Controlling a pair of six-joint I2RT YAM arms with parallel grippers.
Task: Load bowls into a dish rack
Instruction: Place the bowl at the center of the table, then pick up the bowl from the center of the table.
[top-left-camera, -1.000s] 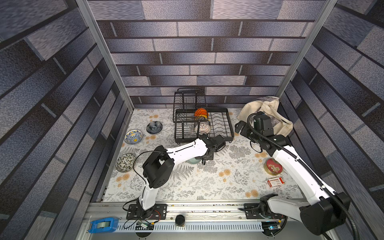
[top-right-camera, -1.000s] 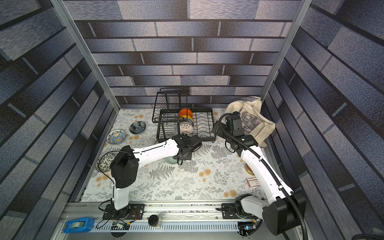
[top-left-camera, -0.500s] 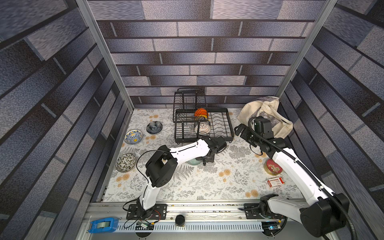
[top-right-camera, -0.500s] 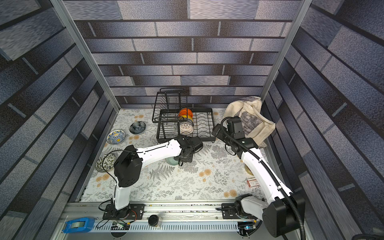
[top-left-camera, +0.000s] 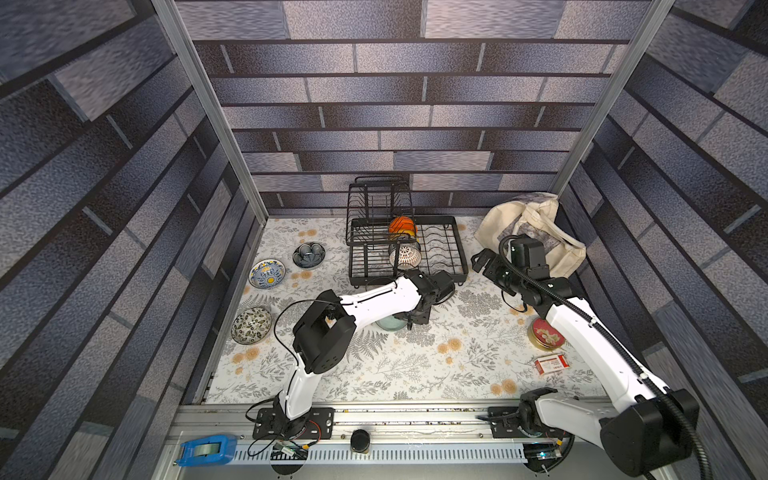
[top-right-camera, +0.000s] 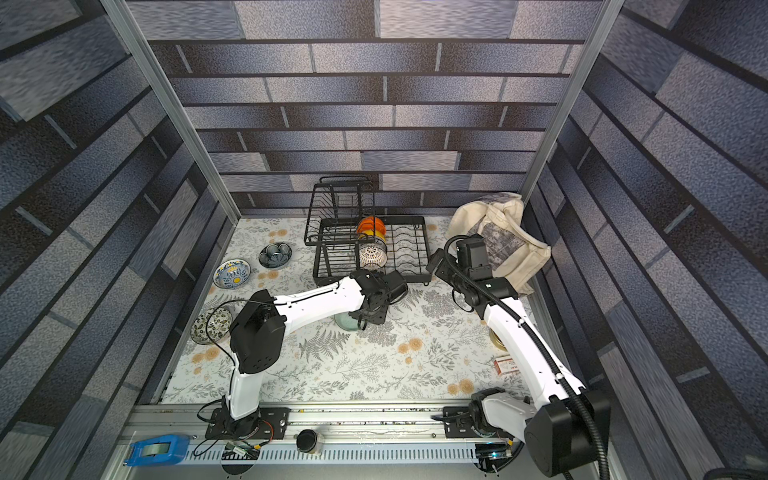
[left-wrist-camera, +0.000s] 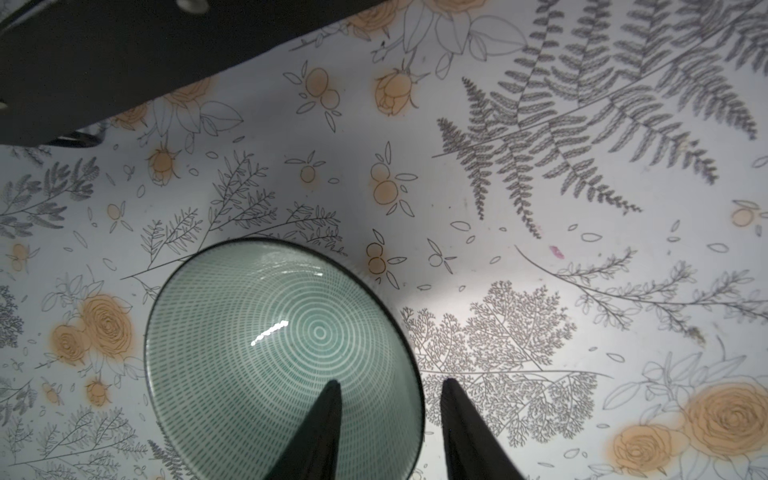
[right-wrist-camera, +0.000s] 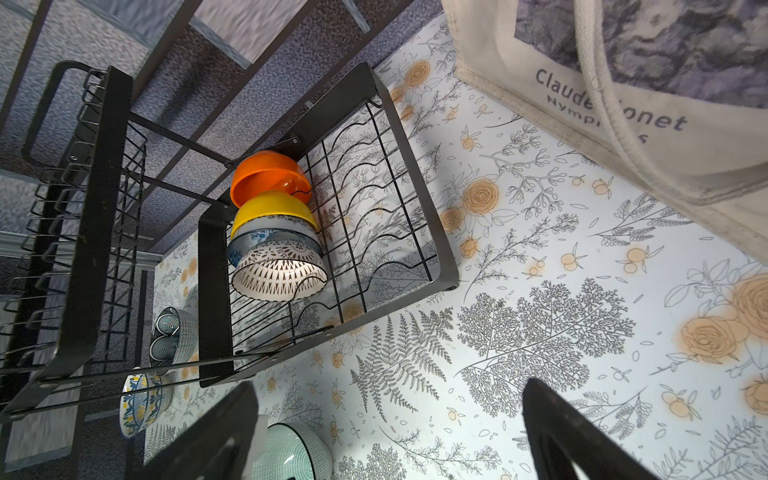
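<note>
Floral-print tabletop (top-left-camera: 436, 374) inside a booth of brick-patterned walls (top-left-camera: 374, 124); a green bowl (left-wrist-camera: 266, 332) with pale rings sits upright just in front of the dish rack (right-wrist-camera: 214, 299); the left gripper (left-wrist-camera: 390, 383) hangs over its edge, jaws partly spread, one finger inside the rim and one outside, neither visibly pressing it; the right gripper (right-wrist-camera: 390, 384) hovers beside the rack near a tote bag (top-left-camera: 528, 224), jaws wide and empty. In the lower tier four bowls (right-wrist-camera: 270, 210) stand on edge, the lattice bowl (right-wrist-camera: 278, 270) frontmost; three loose bowls (top-left-camera: 267, 273) lie on the left arm's side. Likely risks: a thin rim pinch on glossy glaze may slip or swing; a skewed close could skid the bowl; the crowded row invites a knock.
</note>
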